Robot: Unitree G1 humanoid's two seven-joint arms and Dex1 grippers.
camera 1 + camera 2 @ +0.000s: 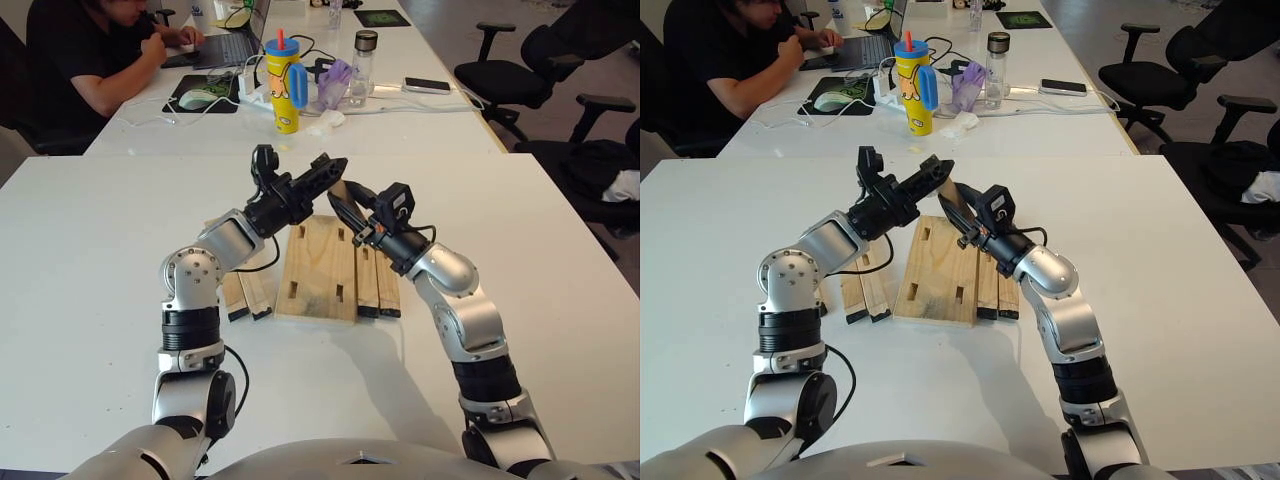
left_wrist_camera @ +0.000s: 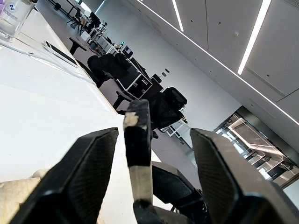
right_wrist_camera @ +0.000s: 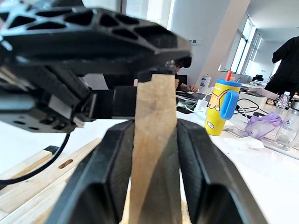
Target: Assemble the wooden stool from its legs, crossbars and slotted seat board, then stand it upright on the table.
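The white table (image 1: pixel 90 250) carries the slotted seat board (image 1: pixel 318 272) lying flat, with wooden bars (image 1: pixel 248 295) just beside its left edge and further bars (image 1: pixel 380 290) against its right edge

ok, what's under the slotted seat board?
The pale wooden slotted seat board lies flat on the white table; dark-tipped wooden bars lie along both sides. Anything beneath it is covered.

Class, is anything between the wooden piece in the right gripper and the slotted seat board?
Nothing visible. The right gripper holds the wooden piece above the far edge of the seat board; the left gripper is open around its upper end, not beneath it.
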